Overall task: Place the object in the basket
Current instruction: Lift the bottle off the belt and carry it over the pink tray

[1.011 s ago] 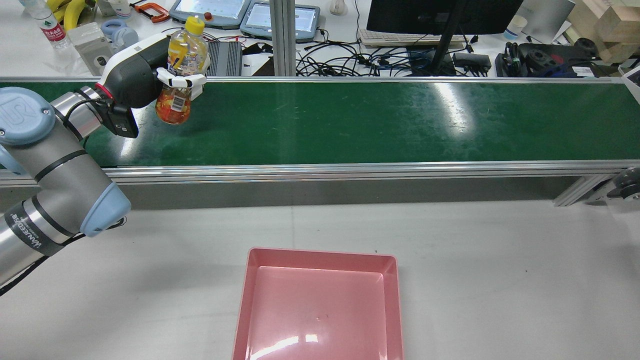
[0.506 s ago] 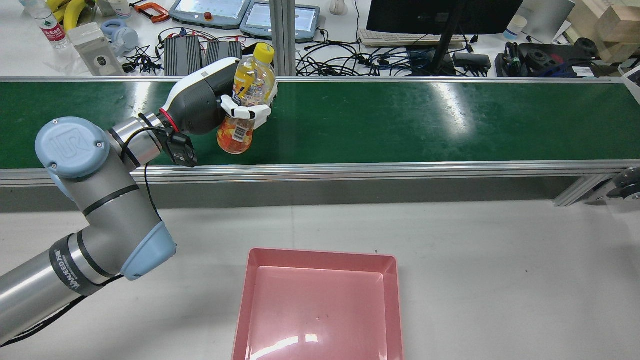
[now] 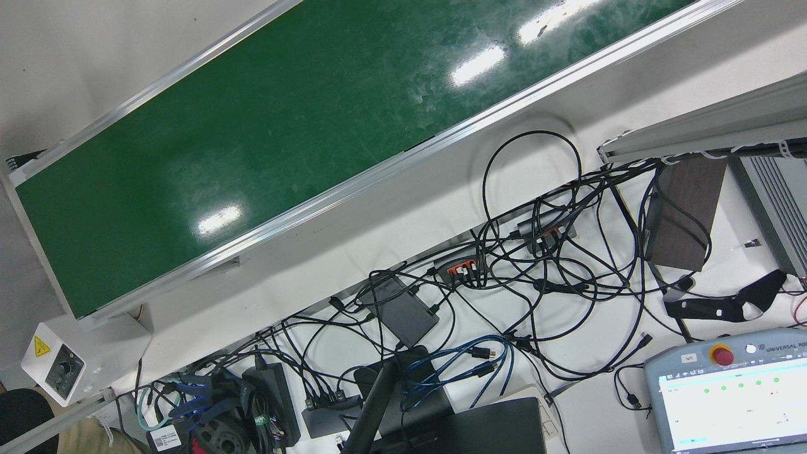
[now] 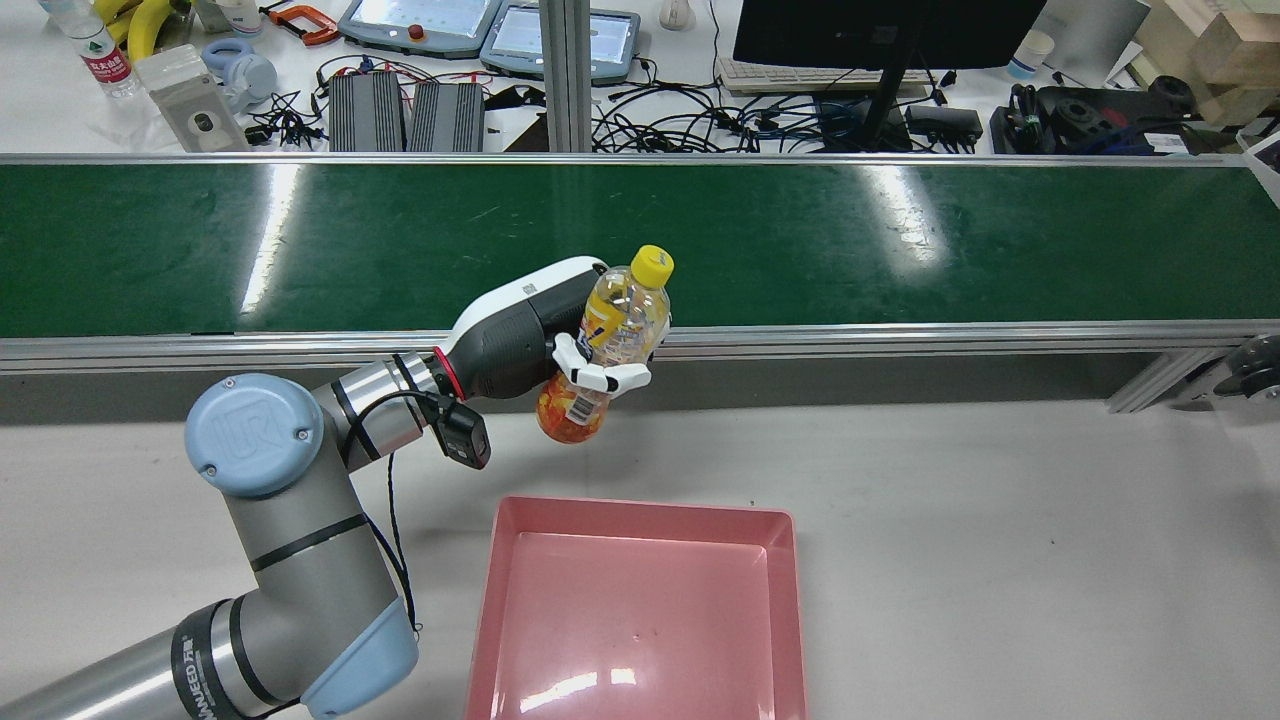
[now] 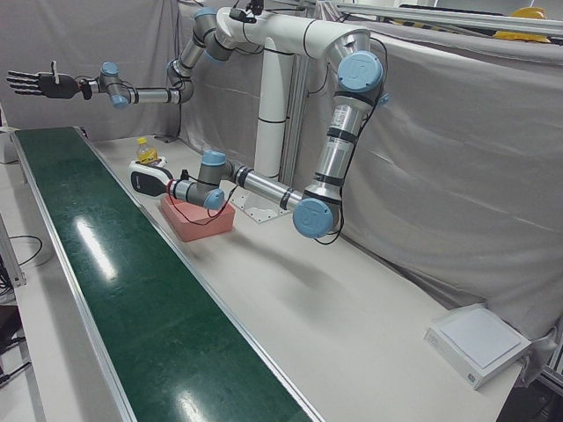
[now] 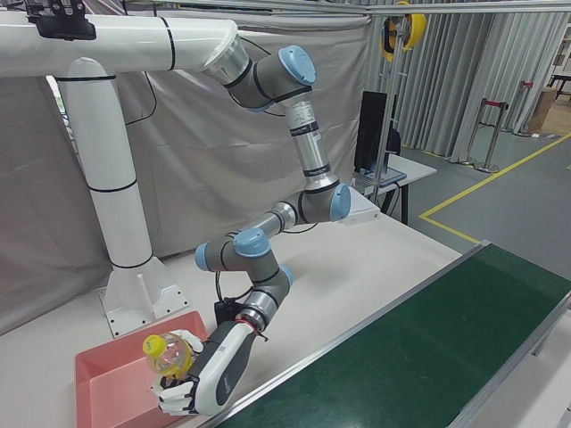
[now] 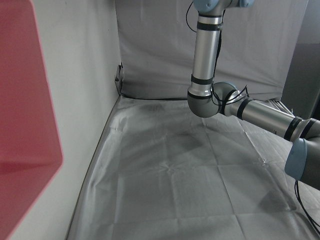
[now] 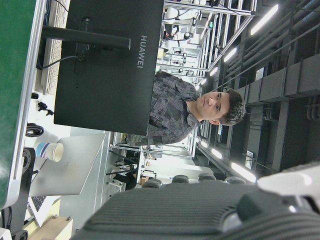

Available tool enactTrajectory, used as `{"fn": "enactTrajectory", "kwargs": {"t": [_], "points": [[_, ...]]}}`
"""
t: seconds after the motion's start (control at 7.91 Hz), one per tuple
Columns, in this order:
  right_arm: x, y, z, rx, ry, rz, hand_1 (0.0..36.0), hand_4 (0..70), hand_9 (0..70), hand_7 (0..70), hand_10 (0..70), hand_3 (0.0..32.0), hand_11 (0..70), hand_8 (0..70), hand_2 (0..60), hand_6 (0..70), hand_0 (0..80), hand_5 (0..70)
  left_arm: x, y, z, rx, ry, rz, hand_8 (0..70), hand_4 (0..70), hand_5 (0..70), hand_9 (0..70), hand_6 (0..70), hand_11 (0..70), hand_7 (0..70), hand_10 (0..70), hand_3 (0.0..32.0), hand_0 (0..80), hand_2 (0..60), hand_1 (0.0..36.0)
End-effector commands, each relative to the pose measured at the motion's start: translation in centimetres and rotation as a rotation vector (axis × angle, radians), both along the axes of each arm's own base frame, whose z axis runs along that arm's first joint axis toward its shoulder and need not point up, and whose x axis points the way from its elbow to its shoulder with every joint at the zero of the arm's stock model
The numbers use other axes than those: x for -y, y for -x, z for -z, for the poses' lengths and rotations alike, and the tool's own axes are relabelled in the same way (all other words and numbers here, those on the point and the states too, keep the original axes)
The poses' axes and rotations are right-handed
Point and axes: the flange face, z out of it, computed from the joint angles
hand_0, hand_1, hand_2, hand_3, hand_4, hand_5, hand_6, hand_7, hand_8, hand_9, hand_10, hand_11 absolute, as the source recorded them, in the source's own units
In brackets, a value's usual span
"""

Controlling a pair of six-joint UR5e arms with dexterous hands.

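Bottle (image 4: 610, 345) of orange drink, gripped around its middle by our left hand (image 4: 560, 345), hangs tilted above the tabletop (image 4: 1000, 560) just short of the pink basket (image 4: 640, 620). Our right hand (image 5: 35, 84) is spread wide, holding nothing, parked high away.

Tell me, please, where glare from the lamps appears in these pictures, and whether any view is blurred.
Rear view: two pale streaks of glare cross the long green conveyor belt, and a smaller shine lies on the floor of the shallow pink plastic basket. Front view: bright patches on the same belt. Right hand view: the dark ribbed part at the bottom is out of focus. The bottle and hand look sharp in the rear view.
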Motion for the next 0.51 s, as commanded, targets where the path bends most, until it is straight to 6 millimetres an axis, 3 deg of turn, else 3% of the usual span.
{"fn": "enactTrajectory", "kwargs": {"t": [0.0,0.25,0.38], "points": [[0.0,0.0,0.0,-0.001,0.0,0.0,0.0,0.0,0.0,0.0,0.0,0.0,0.0,0.0,0.0,0.0,0.0,0.0,-7.7,-4.8,2.2,-0.032,-0.071,-0.095,67.9,70.0,70.0,70.0,69.8,70.0,70.0,66.7,0.0,49.5,49.8,12.2],[0.0,0.0,0.0,0.001,0.0,0.0,0.0,0.0,0.0,0.0,0.0,0.0,0.0,0.0,0.0,0.0,0.0,0.0,-11.0,-6.3,3.2,-0.065,-0.098,-0.139,66.2,70.0,70.0,70.0,69.2,70.0,70.0,64.0,0.0,49.1,46.7,11.1],[0.0,0.0,0.0,-0.001,0.0,0.0,0.0,0.0,0.0,0.0,0.0,0.0,0.0,0.0,0.0,0.0,0.0,0.0,-11.2,-6.4,3.1,-0.07,-0.104,-0.14,61.0,70.0,70.0,70.0,63.2,70.0,70.0,60.1,0.0,48.9,39.8,10.2]]}}
